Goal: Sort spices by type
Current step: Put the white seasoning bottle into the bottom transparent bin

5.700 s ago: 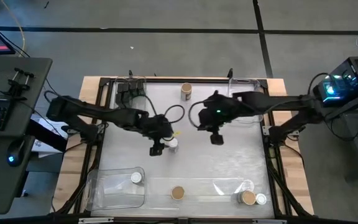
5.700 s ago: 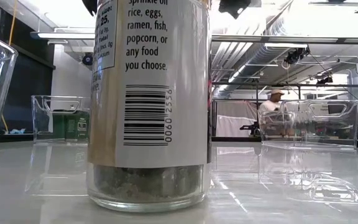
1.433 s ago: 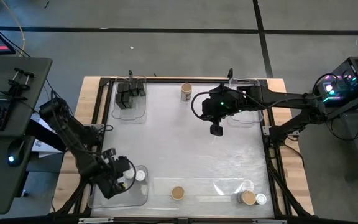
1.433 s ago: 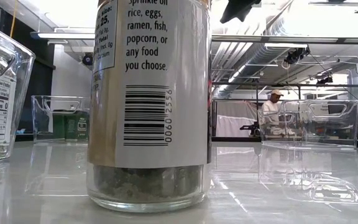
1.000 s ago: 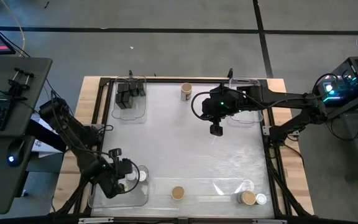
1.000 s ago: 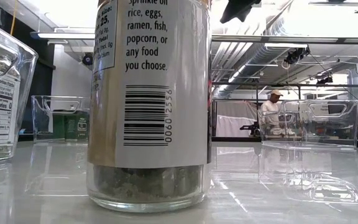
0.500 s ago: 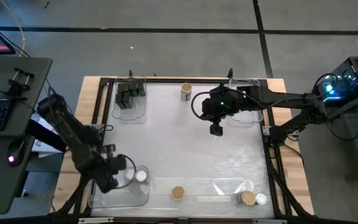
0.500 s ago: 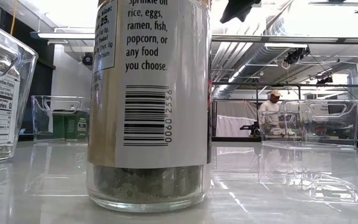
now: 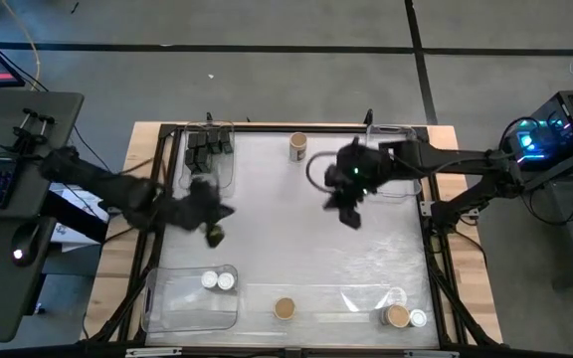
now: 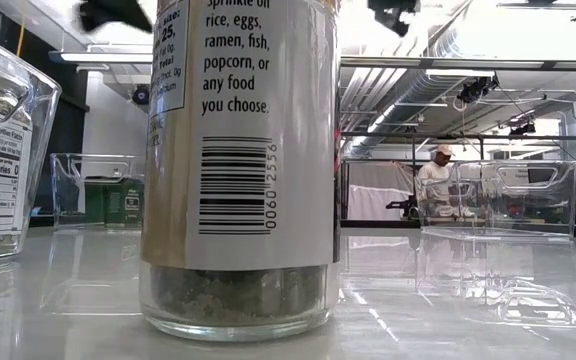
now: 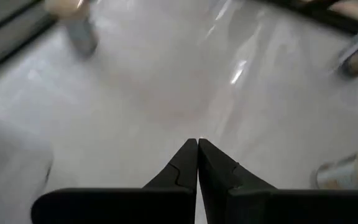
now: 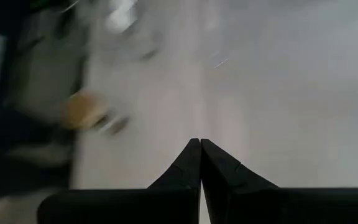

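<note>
Lighting: bright, overhead; ceiling lights (image 10: 528, 5) blown out. Glare streaks on white table (image 9: 296, 239). Both wrist views heavily motion-blurred.

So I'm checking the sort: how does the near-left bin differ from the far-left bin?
The near-left bin holds two round white-topped jars; the far-left bin holds black boxy containers. The near-left bin's load sits in one corner, with more bare floor than the far-left bin. Both are clear plastic on the table's left side.

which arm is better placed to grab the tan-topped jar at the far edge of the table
Right, probably. The right gripper, shut and empty, hangs nearer the tan-topped jar than the left gripper, also shut and empty, over the table's left side.
</note>
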Available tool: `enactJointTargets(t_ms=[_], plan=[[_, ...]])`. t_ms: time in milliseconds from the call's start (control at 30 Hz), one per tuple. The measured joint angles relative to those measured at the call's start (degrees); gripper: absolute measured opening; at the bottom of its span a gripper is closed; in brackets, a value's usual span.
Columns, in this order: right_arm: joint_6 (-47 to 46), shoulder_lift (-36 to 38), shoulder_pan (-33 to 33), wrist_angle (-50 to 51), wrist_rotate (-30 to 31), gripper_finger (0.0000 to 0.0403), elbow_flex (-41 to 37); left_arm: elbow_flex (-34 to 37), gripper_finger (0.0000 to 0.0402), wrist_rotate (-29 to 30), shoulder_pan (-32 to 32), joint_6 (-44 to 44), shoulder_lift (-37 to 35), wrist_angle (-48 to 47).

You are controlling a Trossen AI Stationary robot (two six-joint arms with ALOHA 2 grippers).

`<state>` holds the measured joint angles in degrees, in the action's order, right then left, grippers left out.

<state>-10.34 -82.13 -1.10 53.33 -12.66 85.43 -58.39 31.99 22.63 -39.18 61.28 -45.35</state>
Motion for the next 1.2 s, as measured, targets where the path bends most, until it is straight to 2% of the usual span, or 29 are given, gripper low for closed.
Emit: enactJointTargets(t_ms=[100, 233, 367, 467, 567, 700, 900, 967, 1067, 1200], plan=[[-7.0, 0.0, 5.8, 6.3, -4.7, 0.0, 0.0, 0.5, 0.0, -6.3, -9.0, 13.2, 0.7, 10.6], [-21.7, 0.0, 18.3, 15.5, -5.3, 0.0, 0.0, 0.5, 0.0, -8.8, -19.1, 24.4, 1.2, 20.2], [-43.3, 0.0, 32.3, 15.5, -5.4, 0.0, 0.0, 0.5, 0.0, -10.1, -27.3, 25.8, 1.2, 28.6], [-59.8, -0.2, 41.7, 13.0, -4.7, 0.0, 0.0, 0.5, 0.0, -15.0, -31.2, 27.2, 1.2, 32.6], [-72.0, -1.3, 48.5, 13.1, -3.9, 0.0, 0.0, 0.5, 0.0, -18.8, -33.2, 29.5, 1.2, 33.5], [-79.7, -4.2, 53.1, 13.5, -3.9, 0.0, 0.0, 0.5, 0.0, -19.7, -34.2, 29.8, 1.2, 33.3], [-81.1, -9.5, 55.2, 13.9, -7.8, 0.0, -0.2, 0.5, 0.0, -20.9, -34.2, 29.0, 1.2, 33.2], [-81.9, -9.6, 55.7, 11.1, -8.1, 0.0, -2.1, 0.5, 0.0, -21.4, -34.2, 28.9, 1.2, 33.2], [-84.9, -6.8, 55.7, 6.3, -7.8, 0.0, -7.8, 0.5, 0.0, -21.4, -34.2, 28.8, 1.2, 33.2], [-88.8, 1.3, 55.6, 5.1, -3.6, 0.0, -15.9, 0.5, 0.0, -21.4, -34.2, 28.2, 1.2, 33.2]])
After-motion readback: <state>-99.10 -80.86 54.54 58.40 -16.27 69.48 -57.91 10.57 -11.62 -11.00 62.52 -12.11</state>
